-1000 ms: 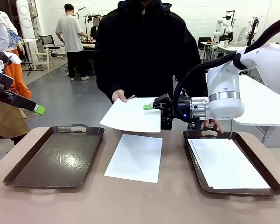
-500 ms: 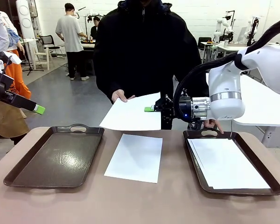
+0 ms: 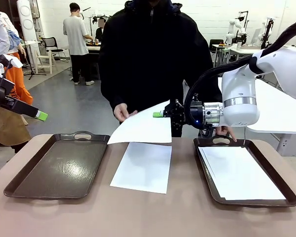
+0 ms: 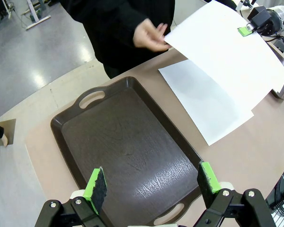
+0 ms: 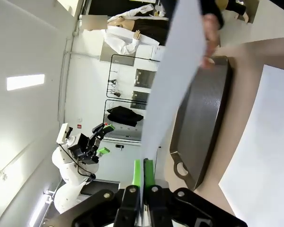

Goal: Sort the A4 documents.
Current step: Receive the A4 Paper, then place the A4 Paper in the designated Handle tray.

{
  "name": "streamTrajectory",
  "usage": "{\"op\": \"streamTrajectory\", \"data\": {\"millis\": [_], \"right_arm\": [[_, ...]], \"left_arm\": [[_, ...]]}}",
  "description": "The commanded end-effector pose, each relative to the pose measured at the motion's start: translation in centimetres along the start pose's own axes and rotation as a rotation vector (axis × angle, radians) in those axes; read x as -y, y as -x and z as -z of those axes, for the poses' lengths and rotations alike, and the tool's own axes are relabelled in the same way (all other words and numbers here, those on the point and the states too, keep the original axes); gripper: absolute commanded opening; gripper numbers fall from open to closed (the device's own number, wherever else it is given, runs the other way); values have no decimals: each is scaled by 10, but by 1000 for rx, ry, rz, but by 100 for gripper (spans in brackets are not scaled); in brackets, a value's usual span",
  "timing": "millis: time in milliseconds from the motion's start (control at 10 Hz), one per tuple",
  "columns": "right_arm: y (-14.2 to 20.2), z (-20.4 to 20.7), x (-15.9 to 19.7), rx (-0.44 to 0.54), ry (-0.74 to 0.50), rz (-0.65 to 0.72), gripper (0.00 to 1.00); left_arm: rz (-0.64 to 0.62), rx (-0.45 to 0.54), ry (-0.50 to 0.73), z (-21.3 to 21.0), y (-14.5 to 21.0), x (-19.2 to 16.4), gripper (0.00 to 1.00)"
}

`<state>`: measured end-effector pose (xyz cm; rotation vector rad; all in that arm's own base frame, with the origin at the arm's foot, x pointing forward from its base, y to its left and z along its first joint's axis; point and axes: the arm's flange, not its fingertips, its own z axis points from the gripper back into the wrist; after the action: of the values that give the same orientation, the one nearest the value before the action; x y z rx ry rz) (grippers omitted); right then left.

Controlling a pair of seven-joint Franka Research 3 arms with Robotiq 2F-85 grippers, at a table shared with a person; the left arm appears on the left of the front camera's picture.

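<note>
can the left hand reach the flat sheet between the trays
Probably yes: the left hand is open, and the held sheet overhangs only the far end of the flat sheet, the rest bare.

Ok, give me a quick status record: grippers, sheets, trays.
right gripper: shut on the raised sheet, at its edge
raised sheet: above the table, person's hand at its opposite corner
left gripper: open, empty, above left tray
left tray: bare dark surface
table sheet: flat between the trays
right tray: holds white sheets
</note>
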<state>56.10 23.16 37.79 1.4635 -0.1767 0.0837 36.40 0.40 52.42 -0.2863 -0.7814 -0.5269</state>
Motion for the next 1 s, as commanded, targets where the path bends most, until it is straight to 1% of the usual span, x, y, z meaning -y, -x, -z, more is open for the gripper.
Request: {"op": "streamTrajectory", "data": {"millis": [0, 900], "right_arm": [[0, 1, 1, 3, 7, 11, 0], [0, 1, 1, 3, 7, 11, 0]], "left_arm": [[-4, 9, 6, 2, 1, -2, 100], [-4, 9, 6, 2, 1, -2, 100]]}}
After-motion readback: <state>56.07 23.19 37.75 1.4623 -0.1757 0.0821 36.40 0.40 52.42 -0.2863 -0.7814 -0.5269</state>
